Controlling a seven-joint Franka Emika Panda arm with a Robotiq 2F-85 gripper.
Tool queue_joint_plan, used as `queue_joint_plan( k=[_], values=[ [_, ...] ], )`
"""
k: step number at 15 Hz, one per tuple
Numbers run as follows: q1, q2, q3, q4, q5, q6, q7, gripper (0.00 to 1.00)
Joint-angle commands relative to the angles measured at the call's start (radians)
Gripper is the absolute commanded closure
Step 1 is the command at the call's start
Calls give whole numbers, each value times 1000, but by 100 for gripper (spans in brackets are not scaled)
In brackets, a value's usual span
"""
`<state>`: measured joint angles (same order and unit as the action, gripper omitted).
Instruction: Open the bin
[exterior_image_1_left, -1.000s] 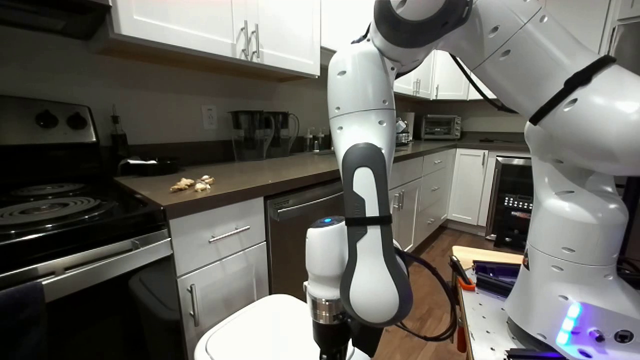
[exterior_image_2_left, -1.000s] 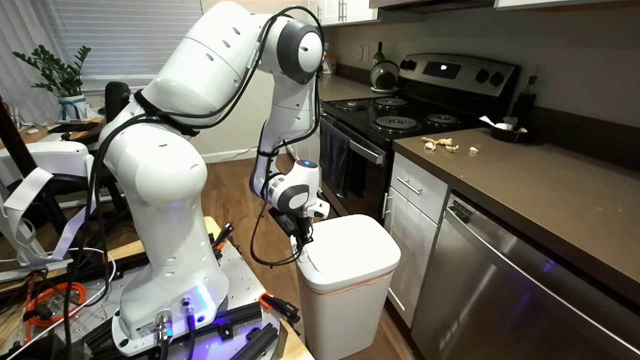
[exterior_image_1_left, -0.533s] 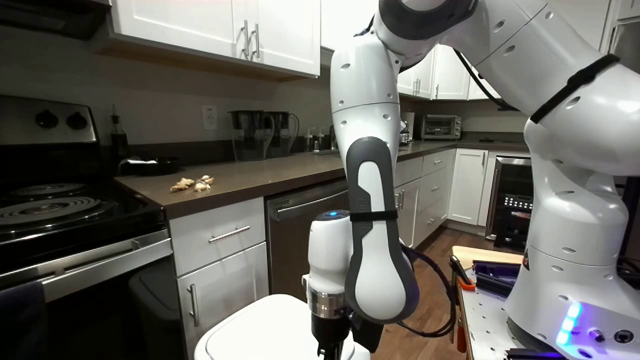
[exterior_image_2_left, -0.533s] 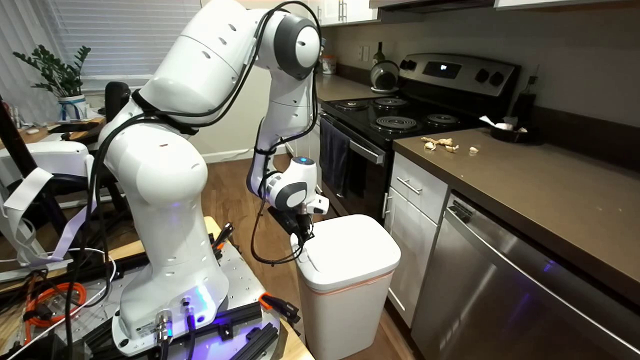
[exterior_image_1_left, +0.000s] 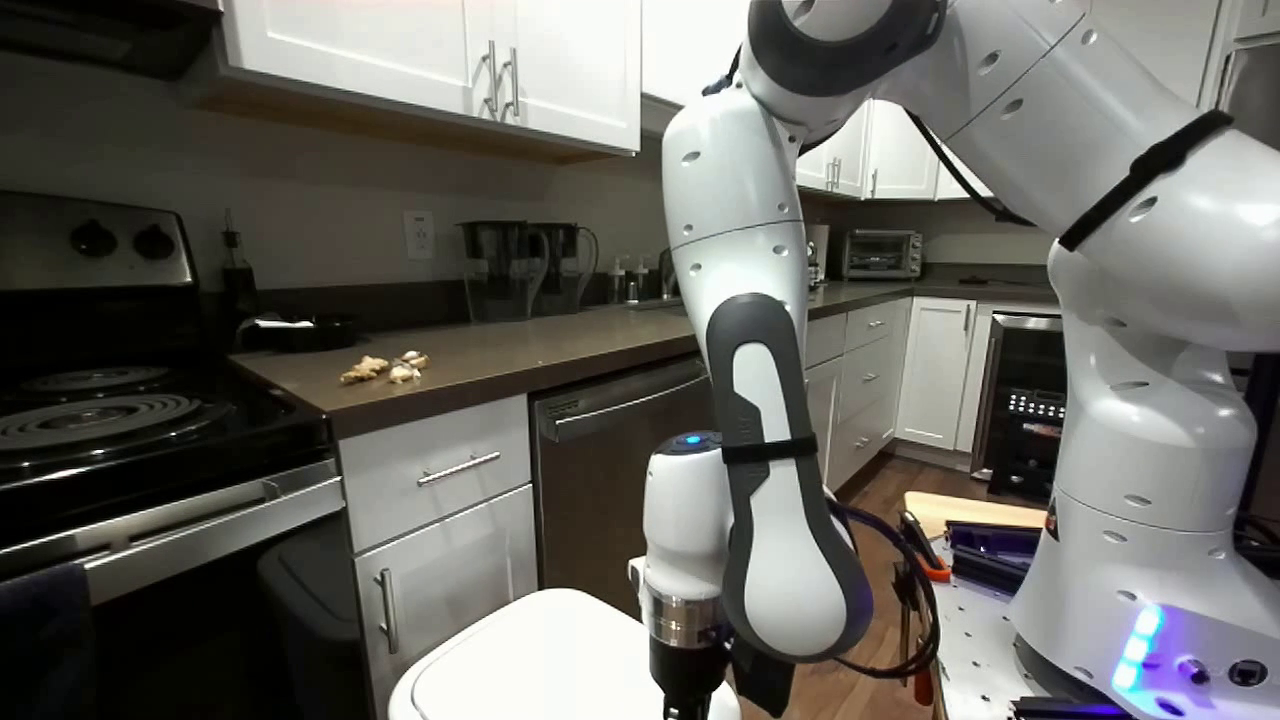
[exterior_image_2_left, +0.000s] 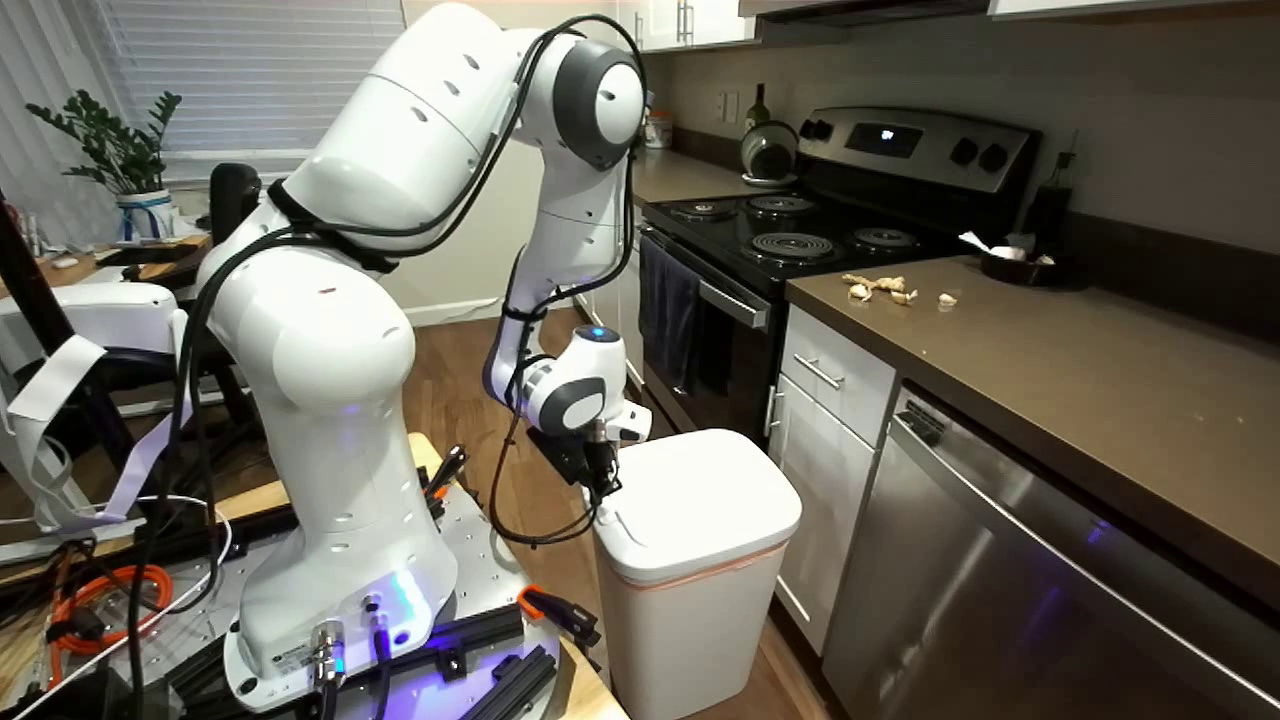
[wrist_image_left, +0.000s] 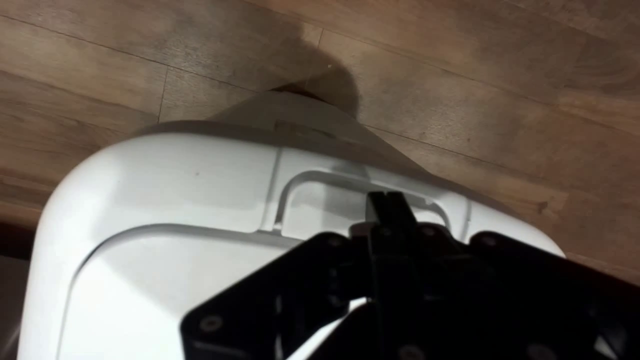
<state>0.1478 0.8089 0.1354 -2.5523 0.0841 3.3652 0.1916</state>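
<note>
The white bin (exterior_image_2_left: 690, 640) stands on the floor with its lid (exterior_image_2_left: 710, 485) down. The lid also shows in an exterior view (exterior_image_1_left: 540, 655) and fills the lower left of the wrist view (wrist_image_left: 145, 285). A rounded recessed tab (wrist_image_left: 320, 205) lies in the lid's edge strip. My gripper (wrist_image_left: 386, 196) is shut, its black fingertips pressed together with nothing between them. The fingertips overlap the tab in the wrist view; I cannot tell if they touch it. In an exterior view my gripper (exterior_image_2_left: 604, 492) points down at the lid's edge on the robot base's side.
The robot's table (exterior_image_2_left: 490, 540), with clamps and black rails, stands close beside the bin. White cabinets (exterior_image_2_left: 825, 480), the dishwasher (exterior_image_2_left: 1000, 560) and the stove (exterior_image_2_left: 720, 340) are on the bin's far side. A cable loop (exterior_image_2_left: 540, 540) hangs from the wrist. Wood floor (wrist_image_left: 475, 90) surrounds the bin.
My gripper has moved toward the robot base, near the lid's outer edge, rising slightly and then lowering again. The bin and its lid have not moved.
</note>
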Motion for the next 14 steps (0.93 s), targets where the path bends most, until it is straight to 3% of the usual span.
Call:
queue_joint_plan(
  k=[1,4,7,14],
  values=[
    [-9,77,-2,4,-6,87,-32,96],
    [2,72,-7,-5,-2,89,-37,95],
    [7,-33,-2,-31,2,7,-39,95],
    [43,-331,-12,-34,7,-563,4,94]
  ],
)
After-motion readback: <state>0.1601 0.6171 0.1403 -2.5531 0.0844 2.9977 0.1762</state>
